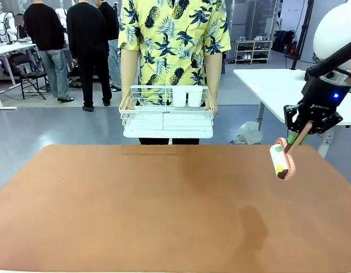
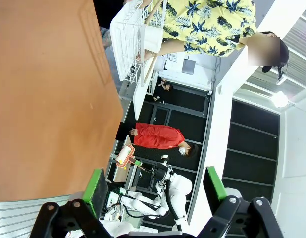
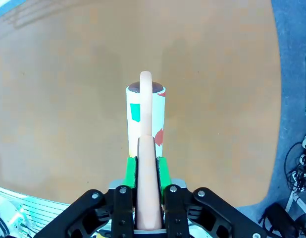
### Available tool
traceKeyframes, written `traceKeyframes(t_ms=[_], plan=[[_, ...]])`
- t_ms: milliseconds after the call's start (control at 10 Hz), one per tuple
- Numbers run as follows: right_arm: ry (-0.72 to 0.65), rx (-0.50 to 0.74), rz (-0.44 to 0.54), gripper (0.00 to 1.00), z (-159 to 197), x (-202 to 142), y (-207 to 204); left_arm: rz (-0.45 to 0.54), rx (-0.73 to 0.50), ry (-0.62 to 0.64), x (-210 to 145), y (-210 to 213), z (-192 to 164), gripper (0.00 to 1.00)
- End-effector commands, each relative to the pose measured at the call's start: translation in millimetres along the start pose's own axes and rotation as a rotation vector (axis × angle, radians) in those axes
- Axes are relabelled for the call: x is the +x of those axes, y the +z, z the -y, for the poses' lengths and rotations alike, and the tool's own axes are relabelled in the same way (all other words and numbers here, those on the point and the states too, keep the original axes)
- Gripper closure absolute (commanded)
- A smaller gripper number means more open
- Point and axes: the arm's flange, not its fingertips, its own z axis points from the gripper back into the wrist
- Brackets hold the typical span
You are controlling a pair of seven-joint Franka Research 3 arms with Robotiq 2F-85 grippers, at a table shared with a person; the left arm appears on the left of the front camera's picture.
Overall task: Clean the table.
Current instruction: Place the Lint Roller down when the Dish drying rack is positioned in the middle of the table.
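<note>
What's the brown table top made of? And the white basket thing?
The table looks like matte leather or vinyl: smooth, no shine, but I can't be sure. The rack is probably white-coated metal wire, judging by its thin open grid.

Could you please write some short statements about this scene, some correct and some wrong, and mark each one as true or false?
1. The right gripper is shut on the handle of the lint roller. True.
2. The lint roller lies flat on the table. False: it is held up in the air, above the table's right part.
3. The person holds the white wire rack at the far side of the table. True.
4. The rack is empty. False: two white containers stand in it.
5. The left gripper has its fingers closed on a cloth. False: its fingers are open, with nothing between them.
</note>
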Motion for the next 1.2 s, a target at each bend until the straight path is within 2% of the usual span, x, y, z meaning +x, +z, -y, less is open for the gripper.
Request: traceKeyframes(t_ms=[0,1100], plan=[[-0.002,0.005,0.004,0.79,-2.6,-1.0,2.9,-0.014,-0.003,-0.02,-1.6,4.2,-1.0,0.0],[-0.002,0.005,0.004,0.79,-2.6,-1.0,2.9,-0.014,-0.003,-0.02,-1.6,4.2,-1.0,0.0]])
